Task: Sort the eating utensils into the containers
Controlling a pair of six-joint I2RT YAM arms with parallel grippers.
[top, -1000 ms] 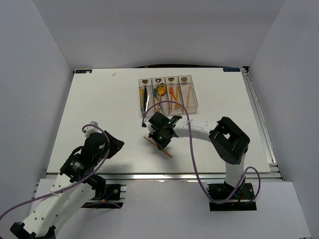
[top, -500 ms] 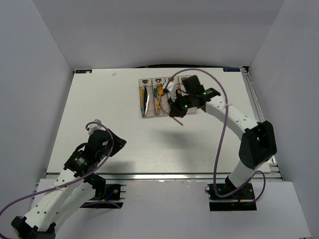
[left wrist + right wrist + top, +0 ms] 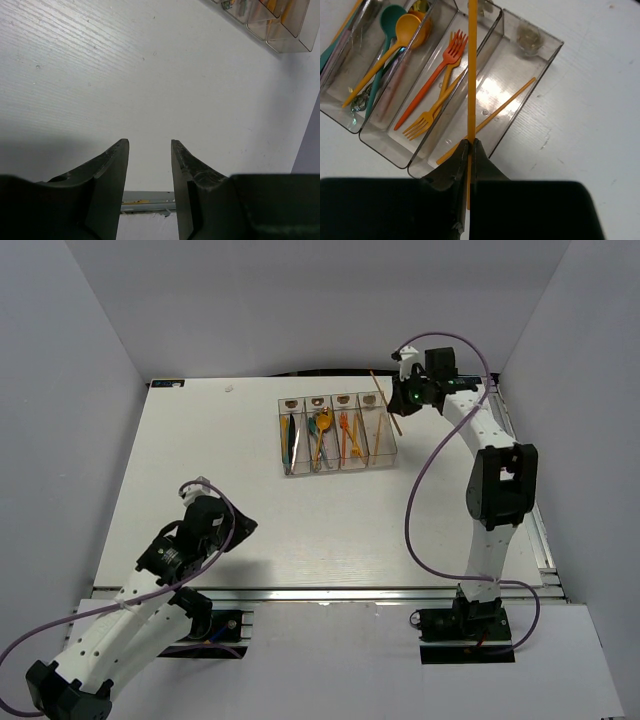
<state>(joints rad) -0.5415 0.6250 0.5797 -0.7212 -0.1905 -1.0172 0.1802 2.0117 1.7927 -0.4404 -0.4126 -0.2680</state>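
Observation:
Four joined clear bins stand at the table's far middle. In the right wrist view they hold teal and orange spoons, orange forks and one thin orange stick utensil in the rightmost bin. My right gripper is shut on another thin orange stick utensil, held in the air above the rightmost bin. My left gripper is open and empty, low over the bare table near the front left.
White walls enclose the table on three sides. A metal rail runs along the front edge. The bins' end also shows in the left wrist view, at the top right corner.
My right arm lifted the orange stick utensil from the table's middle and carried it back and right, over the bins' right end. The left arm shifted slightly.

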